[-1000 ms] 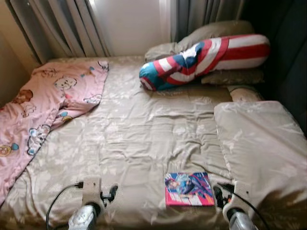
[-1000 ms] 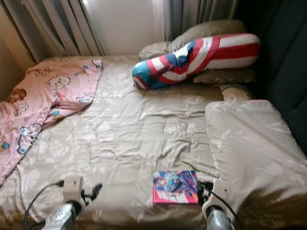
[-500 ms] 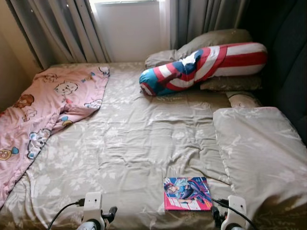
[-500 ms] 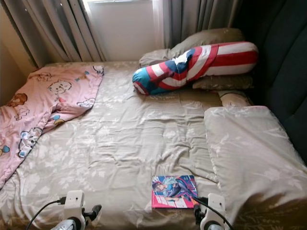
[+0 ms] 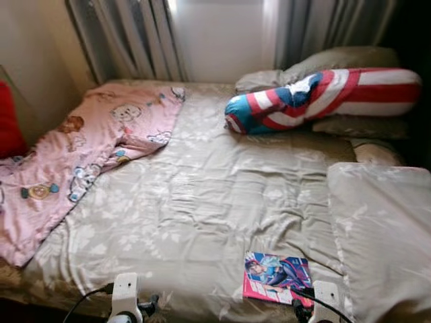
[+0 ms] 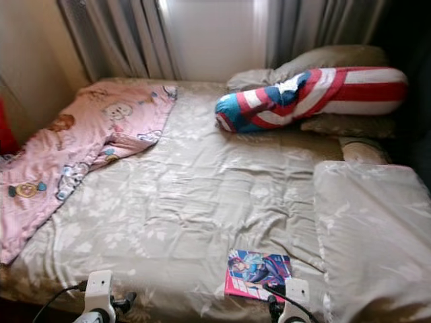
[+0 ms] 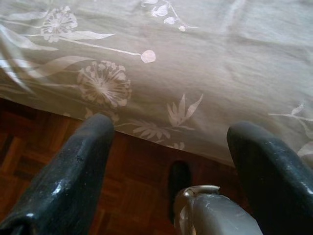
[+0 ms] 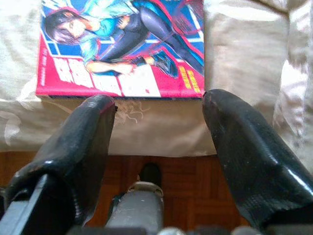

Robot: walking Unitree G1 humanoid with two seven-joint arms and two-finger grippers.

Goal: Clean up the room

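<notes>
1. Right wrist view looks along the right gripper, whose 2 black fingers are spread wide with nothing between them; just past the tips lies the comic book, flat and face up near the bed's front edge.
2. That book is probably what the tidying calls for next, since it is the 1 loose item on the beige bedspread. The spread fingers are not lined up to close over its near edge, which is wider than their gap.
3. From the head camera, the book lies close beside the folded beige blanket at the robot's right, well apart from the pink cartoon blanket rumpled over the left side.
4. A striped red, white and blue bolster leans on the pillows by the curtains, where bedding belongs.
5. Left wrist view shows the left gripper, its fingers equally wide apart and holding nothing, hanging over the bedspread's floral hem.
6. Both wrist views reveal the wooden floor below the mattress edge, which the head views miss; the head views alone give the bed's overall layout.
</notes>
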